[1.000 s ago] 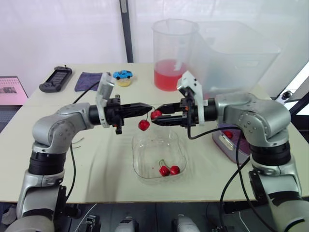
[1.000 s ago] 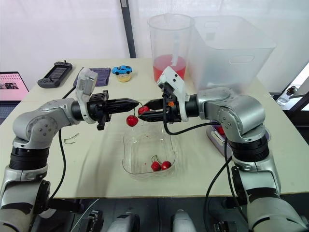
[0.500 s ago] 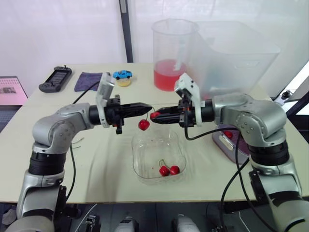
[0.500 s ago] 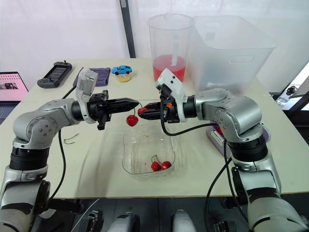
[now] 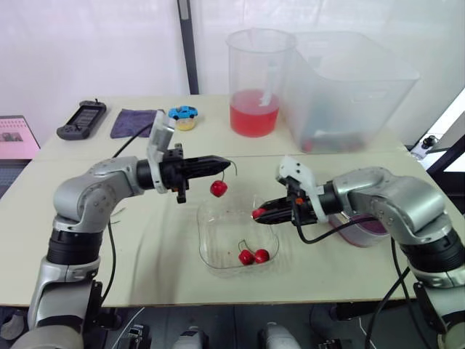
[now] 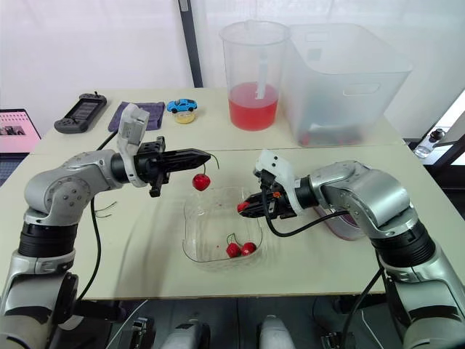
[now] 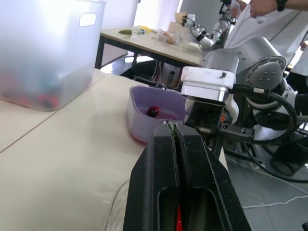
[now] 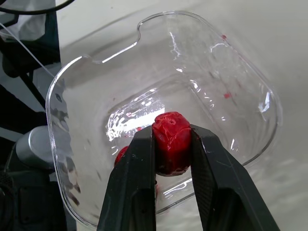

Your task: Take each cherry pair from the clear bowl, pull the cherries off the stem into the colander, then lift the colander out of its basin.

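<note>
A single stemless cherry (image 8: pixel 171 142) is gripped between the two fingers of the right gripper (image 5: pixel 260 213), which is held low over the right part of the clear bowl (image 5: pixel 211 251). A second cherry (image 5: pixel 218 189) is seen hanging from a stem (image 5: pixel 232 169) that is clamped in the tightly closed tips of the left gripper (image 5: pixel 227 166), above the bowl's far left rim. One cherry pair (image 5: pixel 254 256) is seen on the bowl's floor. The purple colander (image 7: pixel 142 113) is set on the table (image 5: pixel 145 254) to the right of the bowl, and one cherry (image 7: pixel 153 111) is held inside it. Farther back, a pitcher of red liquid (image 5: pixel 256 80), a clear storage bin (image 5: pixel 356 87), a blue toy car (image 5: pixel 183 112) and a purple cloth (image 5: pixel 131 121) are placed.
</note>
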Action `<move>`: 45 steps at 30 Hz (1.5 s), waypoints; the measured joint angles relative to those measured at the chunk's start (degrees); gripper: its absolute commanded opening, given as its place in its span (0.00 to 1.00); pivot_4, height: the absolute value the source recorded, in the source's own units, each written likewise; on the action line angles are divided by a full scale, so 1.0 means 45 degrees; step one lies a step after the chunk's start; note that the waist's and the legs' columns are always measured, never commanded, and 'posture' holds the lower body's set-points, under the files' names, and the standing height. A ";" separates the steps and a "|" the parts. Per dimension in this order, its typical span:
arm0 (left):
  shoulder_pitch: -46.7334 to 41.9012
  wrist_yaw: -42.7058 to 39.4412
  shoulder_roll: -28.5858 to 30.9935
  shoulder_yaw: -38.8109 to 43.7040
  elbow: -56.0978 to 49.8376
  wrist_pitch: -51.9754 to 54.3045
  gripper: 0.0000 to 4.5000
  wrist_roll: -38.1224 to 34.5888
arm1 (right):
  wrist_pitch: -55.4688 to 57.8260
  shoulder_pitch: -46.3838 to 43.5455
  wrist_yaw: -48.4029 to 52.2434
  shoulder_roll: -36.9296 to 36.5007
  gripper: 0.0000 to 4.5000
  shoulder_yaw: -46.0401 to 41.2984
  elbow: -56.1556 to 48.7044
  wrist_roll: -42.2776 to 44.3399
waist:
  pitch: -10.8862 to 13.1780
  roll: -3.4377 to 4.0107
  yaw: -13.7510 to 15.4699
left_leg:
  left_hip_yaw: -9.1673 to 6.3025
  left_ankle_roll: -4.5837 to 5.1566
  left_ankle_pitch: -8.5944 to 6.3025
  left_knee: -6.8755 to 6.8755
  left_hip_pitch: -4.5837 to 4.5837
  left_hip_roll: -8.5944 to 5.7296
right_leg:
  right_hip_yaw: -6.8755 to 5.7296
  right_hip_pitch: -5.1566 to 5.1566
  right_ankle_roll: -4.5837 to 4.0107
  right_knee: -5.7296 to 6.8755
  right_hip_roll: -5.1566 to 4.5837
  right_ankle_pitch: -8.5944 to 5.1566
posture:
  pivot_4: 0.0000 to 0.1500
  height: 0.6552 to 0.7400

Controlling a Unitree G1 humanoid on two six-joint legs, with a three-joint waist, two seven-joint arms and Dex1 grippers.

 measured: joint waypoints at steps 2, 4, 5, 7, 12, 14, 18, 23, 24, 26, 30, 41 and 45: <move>0.0003 -0.0001 -0.0010 0.0000 0.0003 -0.0014 0.00 0.0001 | 0.0024 -0.0001 -0.0002 -0.0201 0.22 -0.0372 -0.0028 0.0179 | 0.0000 -0.0001 0.0021 | 0.0002 0.0000 0.0000 0.0000 0.0000 -0.0006 | 0.0001 0.0004 0.0000 -0.0003 -0.0009 0.0000 | 1.00 0.93; 0.0006 -0.0011 -0.0035 0.0000 0.0011 -0.0065 0.00 0.0002 | -0.0036 0.0006 0.0106 -0.1080 0.22 -0.0852 -0.0007 0.0191 | 0.0003 -0.0004 0.0123 | 0.0001 0.0000 0.0000 0.0004 -0.0002 -0.0014 | -0.0001 0.0007 0.0000 -0.0005 -0.0016 0.0000 | 1.00 0.93; 0.0012 -0.0016 -0.0058 -0.0002 0.0025 -0.0137 0.00 0.0004 | -0.0207 0.0023 0.0195 -0.1807 0.22 -0.1139 0.0186 0.0085 | 0.0004 -0.0004 0.0201 | 0.0005 0.0002 -0.0001 0.0007 -0.0001 -0.0017 | -0.0001 0.0011 0.0000 -0.0012 -0.0019 0.0000 | 1.00 0.93; 0.0020 -0.0024 -0.0090 -0.0010 0.0060 -0.0225 0.00 0.0011 | -0.0727 0.0159 0.0399 -0.3189 0.22 -0.1641 0.0938 -0.0378 | 0.0004 -0.0005 0.0316 | 0.0010 0.0008 -0.0004 0.0010 -0.0001 -0.0018 | -0.0001 0.0017 0.0000 -0.0017 -0.0017 0.0000 | 1.00 0.93; 0.0011 0.0189 -0.0653 -0.0010 0.0233 -0.0561 0.00 0.0107 | -0.3171 0.1375 0.1015 -0.5871 0.22 -0.1964 0.3553 -0.2421 | 0.0005 -0.0007 0.0359 | 0.0056 0.0012 -0.0006 0.0009 0.0003 -0.0009 | -0.0004 0.0021 0.0000 -0.0017 -0.0006 0.0000 | 1.00 0.93; 0.0011 0.0277 -0.0829 -0.0010 0.0235 -0.0587 0.00 0.0112 | -0.4027 0.1839 0.1058 -0.6279 0.22 -0.1755 0.4590 -0.3269 | 0.0006 -0.0008 0.0336 | 0.0065 0.0012 -0.0006 0.0009 0.0003 -0.0009 | 0.0002 0.0019 0.0001 -0.0016 -0.0007 0.0000 | 1.00 0.93; 0.0011 0.0498 -0.1074 -0.0014 0.0185 -0.0595 0.00 0.0108 | -0.4915 0.2245 0.1175 -0.6262 0.22 -0.1446 0.5831 -0.4248 | 0.0007 0.0010 0.0161 | 0.0074 0.0008 -0.0005 -0.0003 0.0009 0.0004 | 0.0023 0.0001 0.0001 -0.0005 0.0003 0.0000 | 1.00 0.93; 0.0012 0.0611 -0.1241 -0.0093 0.0084 -0.0596 0.00 0.0110 | -0.4651 0.2579 0.1249 -0.6013 0.61 -0.1369 0.5984 -0.4498 | 0.0008 0.0011 0.0077 | 0.0058 0.0005 -0.0002 -0.0002 0.0008 0.0001 | 0.0022 0.0004 0.0001 -0.0006 -0.0003 0.0000 | 1.00 0.93; 0.0011 0.0648 -0.1315 -0.0094 0.0084 -0.0597 0.00 0.0109 | -0.4601 0.2550 0.1243 -0.6015 0.74 -0.1381 0.5982 -0.4581 | 0.0008 0.0011 0.0078 | 0.0054 0.0005 -0.0003 -0.0001 0.0008 0.0000 | 0.0022 0.0006 0.0001 -0.0006 -0.0003 0.0000 | 1.00 0.93; 0.0011 0.0727 -0.1464 -0.0106 0.0085 -0.0597 0.00 0.0108 | -0.4506 0.2341 0.1292 -0.6016 0.92 -0.1458 0.5902 -0.4583 | 0.0008 0.0012 0.0080 | 0.0044 0.0004 -0.0002 0.0000 0.0008 0.0000 | 0.0022 0.0005 0.0001 -0.0006 -0.0003 0.0000 | 1.00 0.93; -0.0005 0.0806 -0.1591 -0.0080 0.0080 -0.0607 0.00 0.0071 | -0.4377 0.1923 0.1780 -0.6212 1.00 -0.1667 0.5351 -0.4541 | 0.0009 0.0014 0.0081 | 0.0039 0.0002 -0.0001 0.0000 0.0008 0.0000 | 0.0021 0.0006 0.0001 -0.0008 -0.0003 0.0000 | 1.00 0.93; -0.0622 0.1094 -0.2218 0.0011 -0.0083 -0.0760 0.00 -0.0128 | 0.0281 -0.1809 0.1592 -0.1644 1.00 -0.3603 0.1616 0.0992 | 0.0007 0.0000 0.0100 | 0.0003 -0.0009 0.0005 0.0010 0.0008 0.0005 | 0.0001 0.0026 0.0001 -0.0012 -0.0001 0.0000 | 1.00 0.93; -0.0664 0.1273 -0.2421 0.0012 -0.0095 -0.0747 0.00 -0.0304 | 0.0996 -0.1440 0.0201 0.0663 1.00 -0.3459 0.0963 0.1965 | 0.0008 0.0001 0.0285 | 0.0007 -0.0015 0.0008 0.0023 0.0003 -0.0009 | 0.0004 0.0019 0.0002 -0.0008 -0.0015 0.0001 | 1.00 0.93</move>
